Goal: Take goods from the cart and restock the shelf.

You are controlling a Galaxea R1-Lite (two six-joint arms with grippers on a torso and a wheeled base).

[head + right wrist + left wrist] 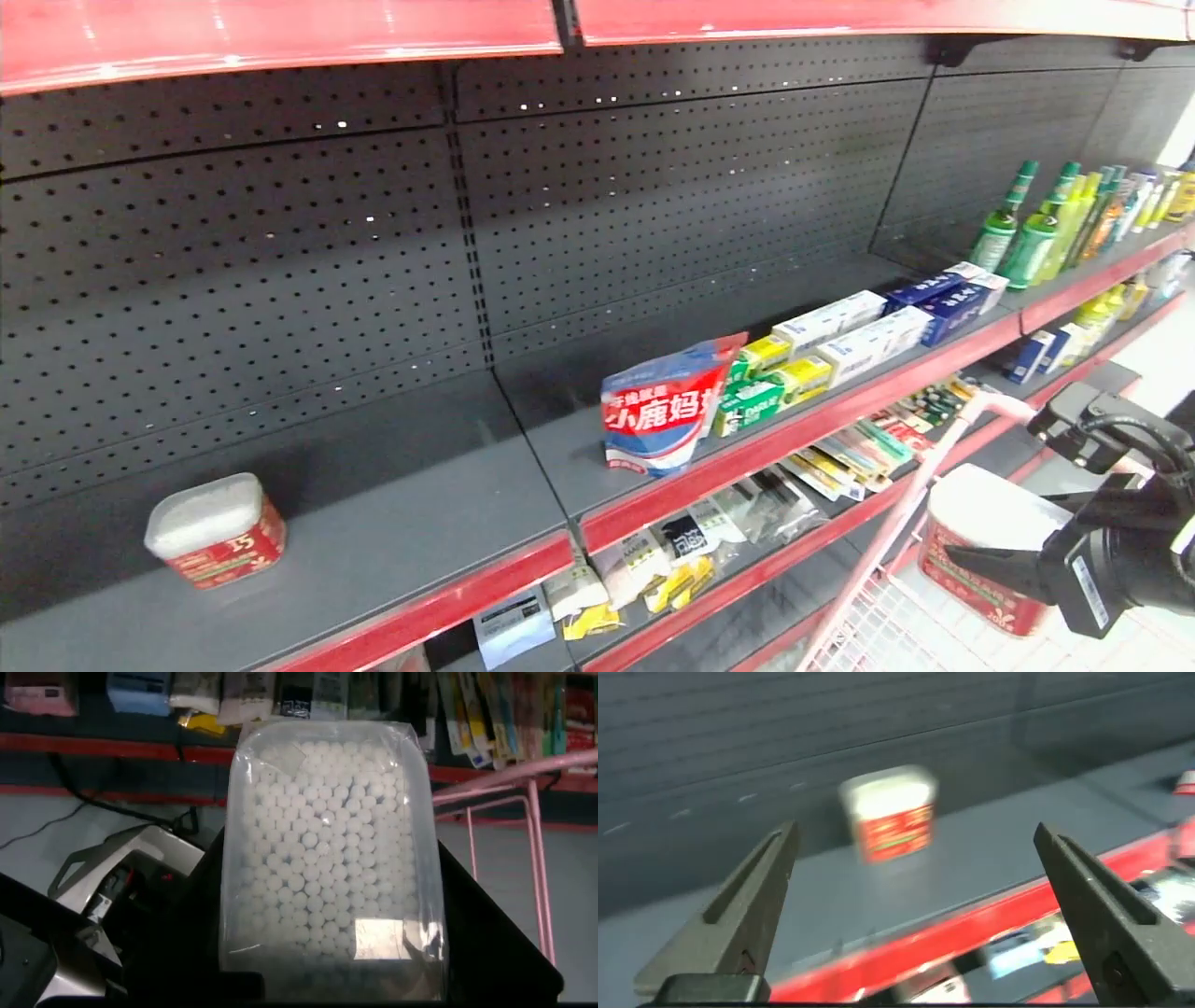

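The shelf (373, 523) has loads of bare room in its left bay. One tub (217, 530) sits there at the lower left of the head view, set back a bit from the red front lip (439, 607), with open grey shelf all round it. Pegboard backs the shelf, and a red upper shelf runs along the top of the frame.

In the right bay a single pouch (663, 411) stands near the front lip. A row of boxes (840, 341) runs off toward the upper right, then a row of bottles (1004, 229). Couldn't count those reliably.

The right arm comes in from the lower right corner, pointing left. Its end effector (980, 565) is clamped on the sides of a second tub (980, 509), over the pink cart (901, 523). So that's two tubs total.

In the left wrist view, the left end effector (915, 833) is spread wide with nothing in it. The shelf tub (889, 814) shows farther off between its fingers.
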